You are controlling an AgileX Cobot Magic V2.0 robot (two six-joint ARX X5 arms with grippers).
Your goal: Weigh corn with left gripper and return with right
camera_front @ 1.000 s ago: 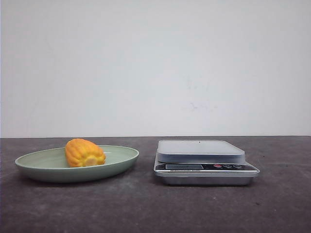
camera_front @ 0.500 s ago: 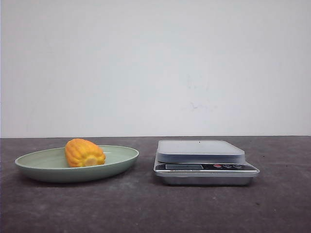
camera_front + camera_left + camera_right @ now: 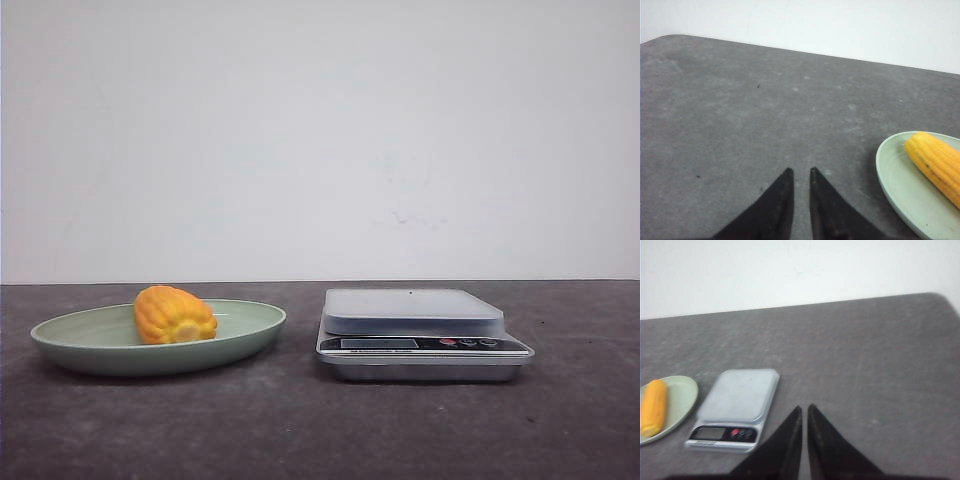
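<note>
The corn (image 3: 175,315), a stubby orange-yellow cob, lies in a pale green plate (image 3: 255,325) on the left of the table. A silver kitchen scale (image 3: 415,310) stands to its right with nothing on its platform. Neither gripper shows in the front view. In the left wrist view my left gripper (image 3: 801,171) is shut and empty above bare table, with the corn (image 3: 937,165) and the plate (image 3: 892,175) off to one side. In the right wrist view my right gripper (image 3: 805,407) is shut and empty beside the scale (image 3: 740,395), and the corn (image 3: 653,407) in the plate (image 3: 684,390) lies beyond it.
The table is dark grey (image 3: 320,430) and meets a plain white wall at the back. The scale's display and buttons (image 3: 465,343) face the front. Rounded table corners show in both wrist views.
</note>
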